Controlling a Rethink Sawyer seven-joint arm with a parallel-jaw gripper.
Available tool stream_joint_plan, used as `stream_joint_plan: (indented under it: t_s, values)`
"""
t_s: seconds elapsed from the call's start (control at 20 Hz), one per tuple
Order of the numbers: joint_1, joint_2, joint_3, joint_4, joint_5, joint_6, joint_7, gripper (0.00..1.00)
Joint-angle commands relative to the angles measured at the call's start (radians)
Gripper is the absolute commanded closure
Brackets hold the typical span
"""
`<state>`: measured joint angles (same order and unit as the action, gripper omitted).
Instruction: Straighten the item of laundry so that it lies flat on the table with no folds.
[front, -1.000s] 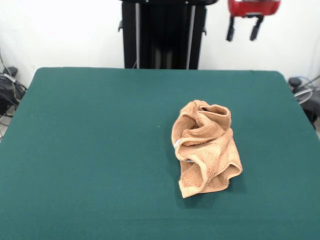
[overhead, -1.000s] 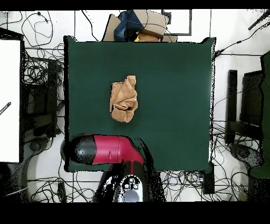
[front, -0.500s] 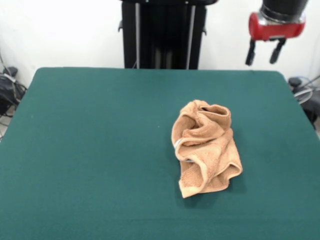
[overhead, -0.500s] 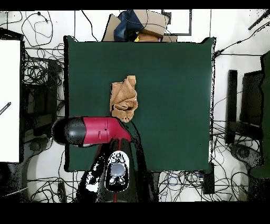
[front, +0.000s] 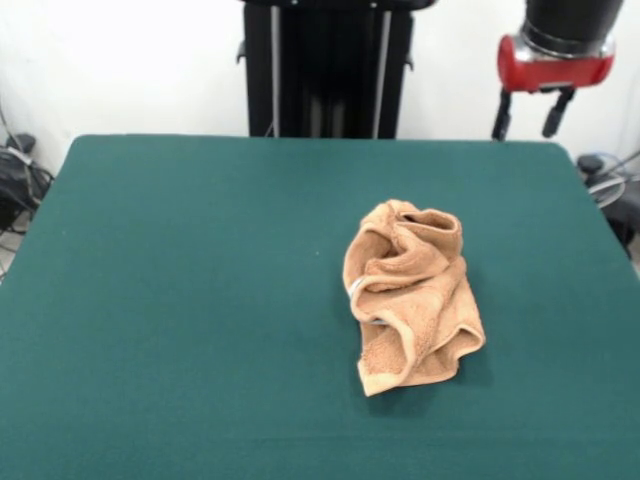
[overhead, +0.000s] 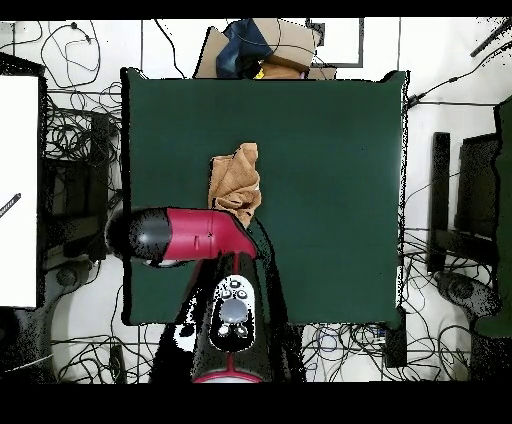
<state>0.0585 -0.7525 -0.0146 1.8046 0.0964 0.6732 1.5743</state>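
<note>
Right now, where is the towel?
Front view: the towel lies crumpled right of the table's middle, untouched; the gripper hangs above the far right edge.

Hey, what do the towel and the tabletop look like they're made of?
The towel looks like terry cloth: tan-orange, matte, with a nubby looped pile and soft rounded folds, and a flat hem shows along its near edge. The table seems covered in a dark green felt-like fabric, since it looks even, dull and free of glare, though what lies beneath cannot be told.
</note>
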Motion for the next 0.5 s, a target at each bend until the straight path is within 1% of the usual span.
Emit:
stream_joint_plan:
  t_s: [0.05, 0.15, 0.5]
  values:
    - [-0.075, -0.026, -0.041, 0.079, 0.031, 0.031, 0.204, 0.00]
    - [-0.097, -0.037, -0.063, 0.097, 0.008, 0.020, 0.192, 0.00]
    - [-0.164, -0.030, -0.066, 0.116, -0.019, -0.015, 0.167, 0.00]
